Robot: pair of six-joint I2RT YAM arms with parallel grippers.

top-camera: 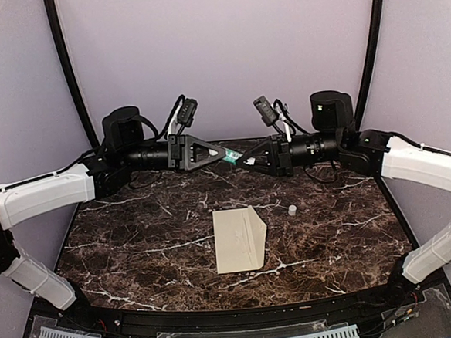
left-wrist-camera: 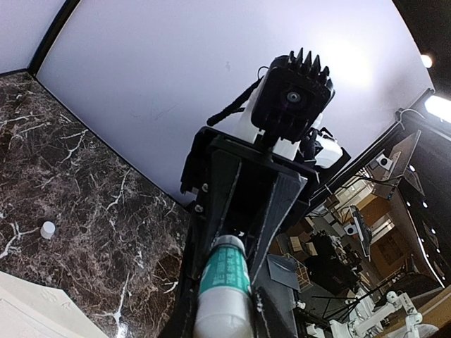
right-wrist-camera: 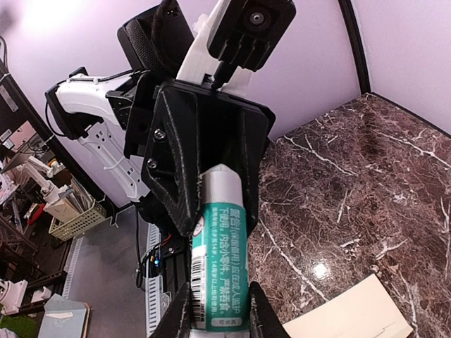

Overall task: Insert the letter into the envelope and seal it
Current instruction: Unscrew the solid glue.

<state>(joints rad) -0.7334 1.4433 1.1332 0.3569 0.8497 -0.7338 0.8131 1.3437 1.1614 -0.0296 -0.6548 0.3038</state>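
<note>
Aloft, both arms stretch level, tips meeting. The left pincer (top-camera: 223, 155) and right pincer (top-camera: 242, 161) each clamp the glue stick (top-camera: 232, 158).

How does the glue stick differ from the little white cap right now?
The glue stick is long, green-labelled and held in the air between the left gripper and right gripper; the white cap is short, plain and standing on the table. Both are round cylinders.
</note>
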